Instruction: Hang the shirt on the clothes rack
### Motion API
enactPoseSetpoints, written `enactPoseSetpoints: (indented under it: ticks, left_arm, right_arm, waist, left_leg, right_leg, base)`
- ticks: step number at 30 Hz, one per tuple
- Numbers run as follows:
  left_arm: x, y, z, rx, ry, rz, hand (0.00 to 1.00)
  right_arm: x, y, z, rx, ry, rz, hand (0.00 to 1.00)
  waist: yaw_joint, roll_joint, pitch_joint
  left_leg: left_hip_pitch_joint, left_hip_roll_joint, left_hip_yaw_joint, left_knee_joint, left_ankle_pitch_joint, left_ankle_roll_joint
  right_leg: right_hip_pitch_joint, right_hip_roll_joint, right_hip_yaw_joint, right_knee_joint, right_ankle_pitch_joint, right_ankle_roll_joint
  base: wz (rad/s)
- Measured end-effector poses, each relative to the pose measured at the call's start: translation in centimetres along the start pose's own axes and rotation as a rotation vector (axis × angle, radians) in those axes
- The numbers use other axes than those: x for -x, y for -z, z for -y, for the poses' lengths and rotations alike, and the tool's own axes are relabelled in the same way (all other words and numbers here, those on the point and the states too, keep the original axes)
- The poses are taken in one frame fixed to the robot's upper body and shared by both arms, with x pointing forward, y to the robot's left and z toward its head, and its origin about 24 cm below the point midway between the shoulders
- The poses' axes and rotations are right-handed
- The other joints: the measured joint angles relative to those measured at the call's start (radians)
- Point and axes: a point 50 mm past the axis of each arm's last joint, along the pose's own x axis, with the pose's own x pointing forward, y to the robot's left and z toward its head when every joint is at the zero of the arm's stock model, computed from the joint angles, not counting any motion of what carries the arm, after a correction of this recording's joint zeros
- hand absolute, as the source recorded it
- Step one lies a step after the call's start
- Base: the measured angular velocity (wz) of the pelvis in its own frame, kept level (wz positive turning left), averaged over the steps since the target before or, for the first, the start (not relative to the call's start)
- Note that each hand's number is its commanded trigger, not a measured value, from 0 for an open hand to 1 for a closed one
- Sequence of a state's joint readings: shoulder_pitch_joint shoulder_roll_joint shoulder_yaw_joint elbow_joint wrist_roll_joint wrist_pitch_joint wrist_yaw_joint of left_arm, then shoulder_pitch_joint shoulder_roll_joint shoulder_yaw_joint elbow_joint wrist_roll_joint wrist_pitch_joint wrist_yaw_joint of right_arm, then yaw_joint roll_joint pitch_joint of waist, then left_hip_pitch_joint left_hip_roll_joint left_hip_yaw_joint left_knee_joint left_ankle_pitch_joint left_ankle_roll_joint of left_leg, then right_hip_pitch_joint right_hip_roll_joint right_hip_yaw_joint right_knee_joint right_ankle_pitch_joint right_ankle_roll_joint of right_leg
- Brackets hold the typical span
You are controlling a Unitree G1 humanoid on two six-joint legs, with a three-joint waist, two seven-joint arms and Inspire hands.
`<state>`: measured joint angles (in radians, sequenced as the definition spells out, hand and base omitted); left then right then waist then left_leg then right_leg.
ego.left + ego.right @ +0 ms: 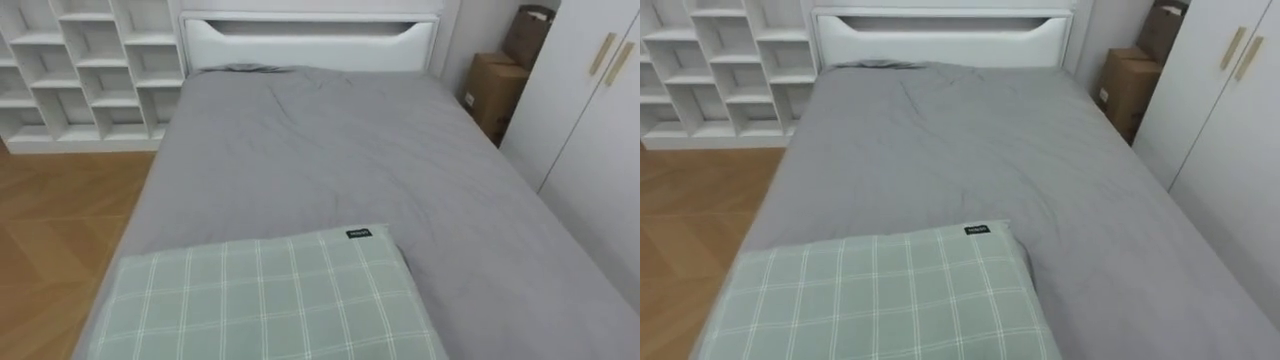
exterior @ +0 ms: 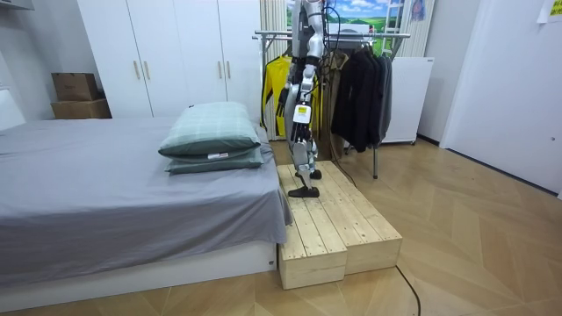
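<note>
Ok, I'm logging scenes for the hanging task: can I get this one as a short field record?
robot: on wooden platform, facing the bed
bed: grey cover, green checked pillows stacked at near end
clothes rack: behind robot, yellow garment and dark jackets hung
beside bed: white shelf unit, cardboard boxes, wardrobe

Dark jackets point(image 2: 364, 88), yellow garment point(image 2: 274, 92), hanging on rack point(image 2: 391, 36)

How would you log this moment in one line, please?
robot: on wooden step | facing: bed, pillow | clothes: hanging on rack
</note>
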<state>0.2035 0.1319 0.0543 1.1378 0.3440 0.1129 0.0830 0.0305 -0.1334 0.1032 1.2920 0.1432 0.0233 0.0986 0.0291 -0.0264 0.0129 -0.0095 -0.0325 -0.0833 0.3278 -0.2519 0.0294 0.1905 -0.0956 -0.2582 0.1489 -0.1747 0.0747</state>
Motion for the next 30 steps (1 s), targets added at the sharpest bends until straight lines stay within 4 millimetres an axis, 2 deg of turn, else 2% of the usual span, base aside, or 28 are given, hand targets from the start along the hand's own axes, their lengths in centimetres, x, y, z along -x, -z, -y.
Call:
enactPoseSetpoints:
  ticks: [2,5,9,13,30]
  left_arm:
    - [0.04,0.32,0.15,-0.023,0.008,-0.013,0.0]
    - [0.08,0.46,0.48,-0.022,0.033,-0.019,0.0]
    - [0.14,0.88,0.71,-0.021,0.046,-0.032,0.0]
    - [0.16,1.02,0.73,-0.021,0.046,-0.037,0.0]
    - [0.15,0.94,0.7,-0.021,0.045,-0.036,0.0]
  right_arm:
    - [0.03,0.25,0.04,-0.025,-0.015,-0.006,0.0]
    - [0.07,0.51,0.04,-0.027,-0.025,-0.011,0.0]
    - [0.08,0.57,0.05,-0.024,-0.029,-0.013,0.0]
    - [0.06,0.46,-0.09,-0.014,-0.042,-0.012,0.0]
    - [0.06,0.55,-0.2,-0.024,-0.054,-0.022,0.0]
  waist:
    - [-0.003,0.002,-0.003]
    - [-0.003,0.011,-0.0121]
    - [0.001,0.01,-0.0112]
    - [0.007,0.004,-0.0098]
    - [0.004,-0.006,-0.0086]
  left_leg:
    - [0.001,0.002,0.002,0.0,0.002,-0.003]
    - [0.0,0.005,0.002,0.005,0.004,-0.006]
    - [0.0,0.006,0.002,0.01,0.006,-0.008]
    - [-0.001,0.0,0.009,0.01,0.011,-0.009]
    - [0.003,0.003,0.011,-0.002,0.019,-0.014]
  right_leg:
    - [0.0,0.002,0.007,0.0,0.0,0.0]
    - [0.001,0.005,0.009,0.0,0.0,0.0]
    - [0.002,0.007,0.019,0.0,-0.002,-0.004]
    - [0.002,0.009,0.068,-0.015,-0.024,-0.008]
    - [0.003,0.011,0.072,-0.015,-0.026,-0.012]
  base:
    - [-0.02]
    - [0.0]
    - [0.0]
    - [-0.03]
    - [0.0]
